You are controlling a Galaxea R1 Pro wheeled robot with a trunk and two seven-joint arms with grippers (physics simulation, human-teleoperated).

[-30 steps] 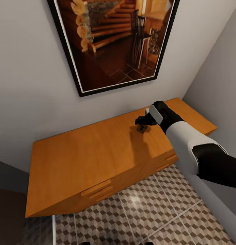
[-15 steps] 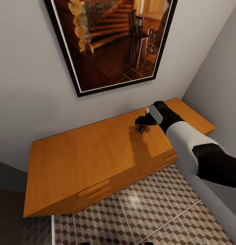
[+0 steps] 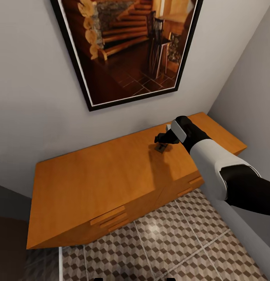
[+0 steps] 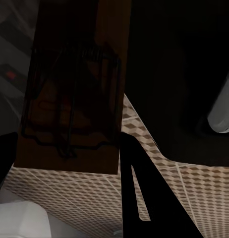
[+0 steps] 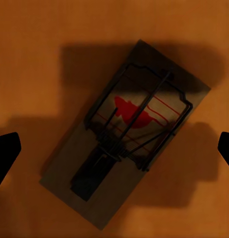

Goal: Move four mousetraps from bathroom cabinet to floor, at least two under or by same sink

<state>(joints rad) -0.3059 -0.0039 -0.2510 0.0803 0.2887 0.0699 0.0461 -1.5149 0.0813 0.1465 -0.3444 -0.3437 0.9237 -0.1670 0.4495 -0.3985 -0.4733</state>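
Right tool (image 3: 161, 141) hovering over a trap (image 3: 162, 148) on the cabinet (image 3: 96, 175).
Its jaws are gaping wide, gripping nothing; left tool (image 4: 60, 163) is clamping another trap (image 4: 75, 94).

Right gripper (image 3: 161, 139) low (jaws spread)

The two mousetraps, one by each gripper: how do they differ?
The mousetrap in the left gripper is held above the patterned floor; the mousetrap on the cabinet lies flat on the wood, ungripped. The held one looks dark; the lying one shows a red spot. Both are wooden boards with dark wire.
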